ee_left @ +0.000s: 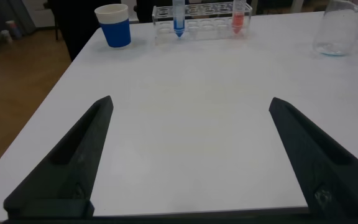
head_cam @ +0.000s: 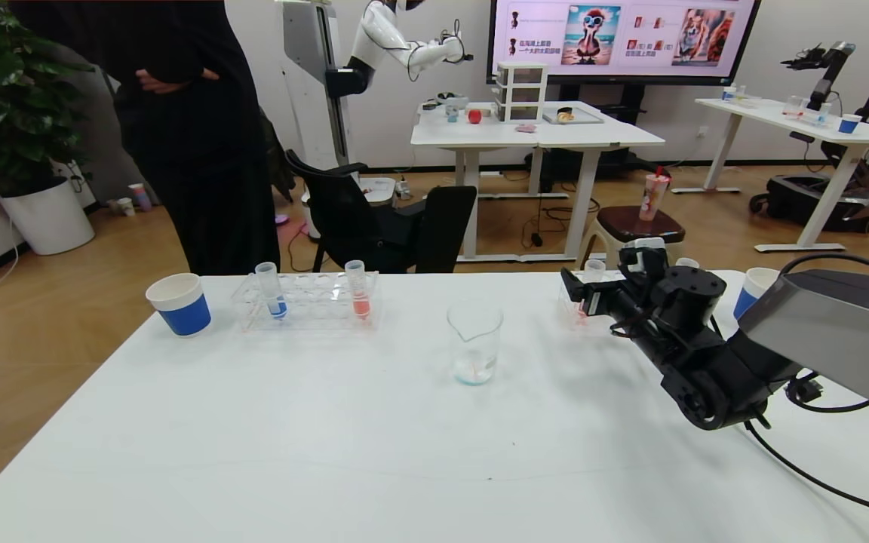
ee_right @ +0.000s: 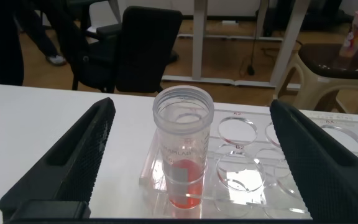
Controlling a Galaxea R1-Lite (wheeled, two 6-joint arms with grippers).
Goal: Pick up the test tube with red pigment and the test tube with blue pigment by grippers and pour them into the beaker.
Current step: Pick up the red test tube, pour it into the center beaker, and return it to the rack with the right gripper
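Right wrist view shows my right gripper spread wide around the slim clear test tube with pale red liquid, untouched in its clear plastic rack. Left gripper hovers open over the white table. Blue-liquid tube stands racked left of the clear beaker.

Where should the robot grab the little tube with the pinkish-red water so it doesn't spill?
Best around the bare upper part of the test tube with red pigment, just under its open rim. It stands upright in the clear rack, liquid at the bottom. The right gripper is open, one finger on each side, so closing from the sides should work.
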